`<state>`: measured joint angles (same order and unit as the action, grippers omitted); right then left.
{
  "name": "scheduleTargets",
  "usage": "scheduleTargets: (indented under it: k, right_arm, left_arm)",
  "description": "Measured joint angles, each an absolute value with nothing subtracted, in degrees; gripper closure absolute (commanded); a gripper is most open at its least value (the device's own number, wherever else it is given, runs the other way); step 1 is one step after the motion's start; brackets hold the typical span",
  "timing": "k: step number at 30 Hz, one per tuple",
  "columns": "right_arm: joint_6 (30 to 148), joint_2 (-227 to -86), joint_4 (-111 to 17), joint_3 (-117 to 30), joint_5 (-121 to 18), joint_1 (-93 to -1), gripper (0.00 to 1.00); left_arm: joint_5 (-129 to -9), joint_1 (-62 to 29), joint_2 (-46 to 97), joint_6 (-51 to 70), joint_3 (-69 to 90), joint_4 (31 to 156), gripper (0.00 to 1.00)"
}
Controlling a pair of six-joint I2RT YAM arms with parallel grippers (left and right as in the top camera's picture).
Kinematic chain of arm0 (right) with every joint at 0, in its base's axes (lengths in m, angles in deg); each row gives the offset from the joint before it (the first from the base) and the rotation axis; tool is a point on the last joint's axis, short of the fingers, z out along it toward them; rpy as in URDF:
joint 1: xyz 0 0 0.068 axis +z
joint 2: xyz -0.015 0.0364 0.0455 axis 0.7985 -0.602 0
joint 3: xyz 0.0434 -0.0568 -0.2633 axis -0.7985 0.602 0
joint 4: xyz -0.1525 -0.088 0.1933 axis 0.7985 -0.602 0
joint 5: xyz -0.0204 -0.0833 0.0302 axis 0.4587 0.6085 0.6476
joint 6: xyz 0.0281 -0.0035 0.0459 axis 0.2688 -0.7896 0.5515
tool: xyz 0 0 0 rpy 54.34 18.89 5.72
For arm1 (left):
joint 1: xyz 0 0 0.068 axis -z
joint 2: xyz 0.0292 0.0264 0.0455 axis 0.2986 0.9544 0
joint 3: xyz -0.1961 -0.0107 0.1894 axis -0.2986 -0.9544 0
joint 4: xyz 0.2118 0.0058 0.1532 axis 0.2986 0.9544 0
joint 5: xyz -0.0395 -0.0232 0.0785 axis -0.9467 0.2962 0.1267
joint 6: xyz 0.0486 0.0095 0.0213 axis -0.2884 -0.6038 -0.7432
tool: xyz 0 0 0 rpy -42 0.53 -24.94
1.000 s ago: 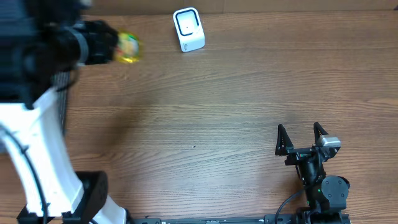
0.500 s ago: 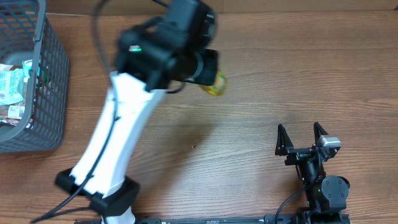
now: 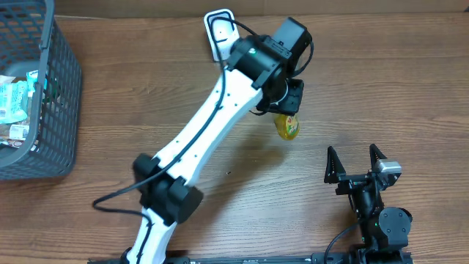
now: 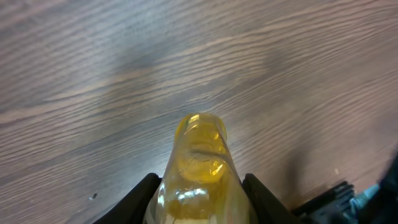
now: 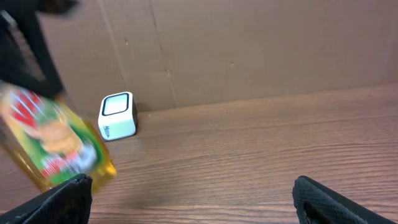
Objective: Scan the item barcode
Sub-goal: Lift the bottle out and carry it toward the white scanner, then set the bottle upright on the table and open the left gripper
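L fingers (image 4: 143,194) clamped on bottle (image 3: 286,126), centre of overhead frame, prob. slick, stiff plastic, liquid-heavy, so hold mid-body; R fingers (image 3: 331,163) lower right, spread, empty.

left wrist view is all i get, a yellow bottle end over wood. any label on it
observer: yes, the right wrist view shows a red and green label on the bottle.
operator: where's the scanner
observer: the white scanner stands beyond the bottle, apart from it, by the cardboard wall.
operator: right pincer busy
observer: no, the right pincer is open and empty, off to the side of the bottle.
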<state>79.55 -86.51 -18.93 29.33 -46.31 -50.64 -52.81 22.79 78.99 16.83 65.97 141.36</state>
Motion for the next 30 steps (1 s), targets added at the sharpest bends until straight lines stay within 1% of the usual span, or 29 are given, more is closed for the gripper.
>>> scheduleTargets:
  k: [7,12,19,23,30]
  right_arm:
    - [79.5,-86.5,-18.9,29.3,-46.3,-50.6,0.0]
    - [79.5,-86.5,-18.9,29.3,-46.3,-50.6,0.0]
    - [79.5,-86.5,-18.9,29.3,-46.3,-50.6,0.0]
    - [79.5,-86.5,-18.9,29.3,-46.3,-50.6,0.0]
    - [79.5,-86.5,-18.9,29.3,-46.3,-50.6,0.0]
  left_arm:
    - [-51.5,23.1,83.7,19.0,65.9,139.2,0.96]
    - [-44.7,24.9,84.2,23.5,65.9,138.6,0.96]
    - [-36.1,30.3,84.2,31.7,63.6,136.8,0.96]
    - [-34.8,32.1,84.2,34.9,61.5,134.9,0.96]
    - [-33.6,32.0,84.2,38.0,56.9,130.5,0.96]
